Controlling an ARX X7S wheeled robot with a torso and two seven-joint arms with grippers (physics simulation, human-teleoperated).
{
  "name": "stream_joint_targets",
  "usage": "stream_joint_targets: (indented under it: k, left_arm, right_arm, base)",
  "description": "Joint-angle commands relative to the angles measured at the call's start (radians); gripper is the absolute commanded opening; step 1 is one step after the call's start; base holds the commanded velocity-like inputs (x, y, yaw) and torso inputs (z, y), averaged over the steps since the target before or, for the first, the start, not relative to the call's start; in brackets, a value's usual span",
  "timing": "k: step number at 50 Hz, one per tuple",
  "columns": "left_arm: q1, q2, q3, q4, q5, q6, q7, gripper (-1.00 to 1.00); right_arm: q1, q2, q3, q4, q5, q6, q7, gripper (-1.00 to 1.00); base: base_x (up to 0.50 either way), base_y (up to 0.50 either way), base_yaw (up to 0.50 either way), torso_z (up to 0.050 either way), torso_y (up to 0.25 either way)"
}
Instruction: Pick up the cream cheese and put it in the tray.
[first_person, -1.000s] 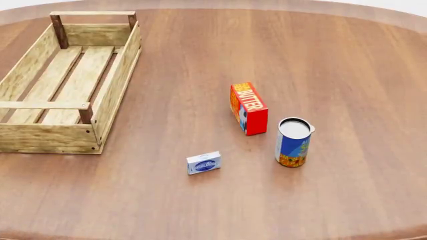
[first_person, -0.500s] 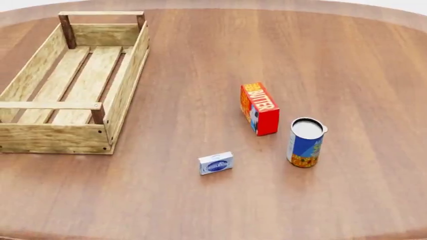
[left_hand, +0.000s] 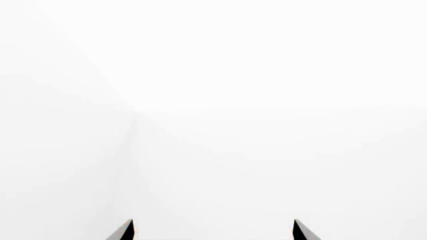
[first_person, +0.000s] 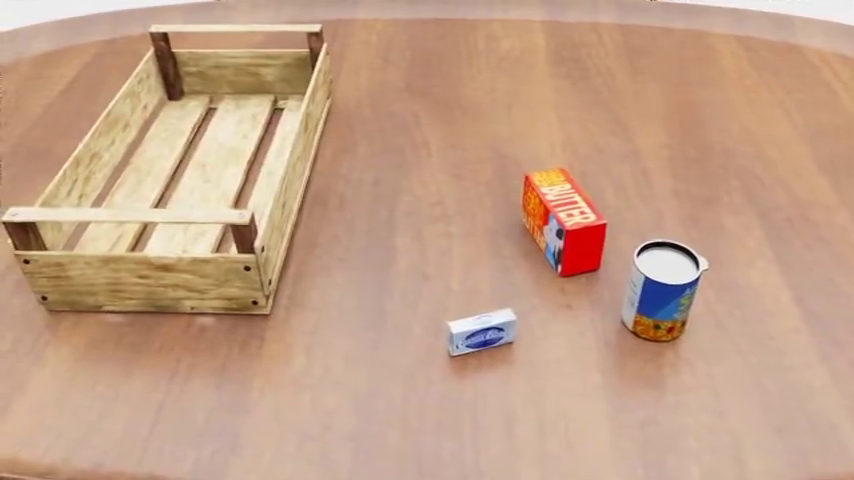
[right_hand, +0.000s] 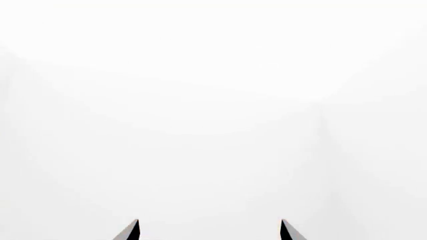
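While both tools, left tool and right tool, show spread tips facing blank white, cream cheese lies on desk, tray apart.

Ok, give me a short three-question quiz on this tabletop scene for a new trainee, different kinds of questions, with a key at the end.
1. True or false: the cream cheese already lies inside the tray.
2. Multiple choice: which item stands nearest the can? A) the tray B) the BUTTER box C) the cream cheese
3. Fill in: in the head view, neither arm shows over the table; each wrist view shows only two dark ____ tips, set apart, against white.

Key: 1 false, it lies on the table; 2 B; 3 fingers, and likewise on the right.
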Motion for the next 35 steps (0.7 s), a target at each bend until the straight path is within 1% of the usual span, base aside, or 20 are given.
stream_joint_targets:
  k: [1, 35]
  left_arm:
    - [-0.001, -0.012, 0.01, 0.003, 0.008, -0.004, -0.023, 1.0]
    - [0.009, -0.052, 0.016, 0.03, 0.0, -0.002, -0.092, 1.0]
  right_arm:
    - [-0.001, 0.009, -0.014, -0.002, -0.013, 0.006, 0.008, 1.0]
    - [-0.008, 0.032, -0.038, -0.022, -0.016, 0.018, 0.04, 1.0]
  base:
    - [0.09, 0.13, 0.0, 0.0, 0.0]
    - [0.09, 0.13, 0.0, 0.0, 0.0]
